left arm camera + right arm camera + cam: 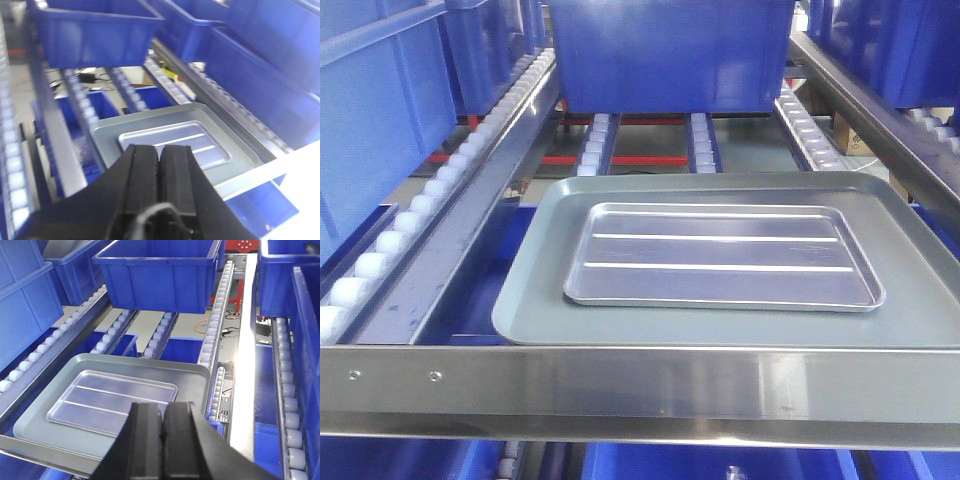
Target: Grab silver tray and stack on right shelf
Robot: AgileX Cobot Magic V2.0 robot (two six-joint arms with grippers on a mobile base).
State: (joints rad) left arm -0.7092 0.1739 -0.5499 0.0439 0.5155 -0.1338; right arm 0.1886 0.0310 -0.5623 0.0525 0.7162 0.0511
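Note:
The silver tray (720, 255) lies flat on top of a larger dull grey tray (920, 310), which rests on the roller rack behind the steel front bar (640, 385). It also shows in the left wrist view (172, 137) and the right wrist view (107, 400). My left gripper (161, 152) is shut and empty, above and in front of the tray's near edge. My right gripper (162, 412) is shut and empty, above the tray's right near corner. Neither gripper shows in the front view.
A big blue crate (670, 50) sits on the rails behind the trays, with more blue crates (380, 110) left and right. White roller rails (430, 195) flank the trays. Blue bins (182, 347) sit on the level below.

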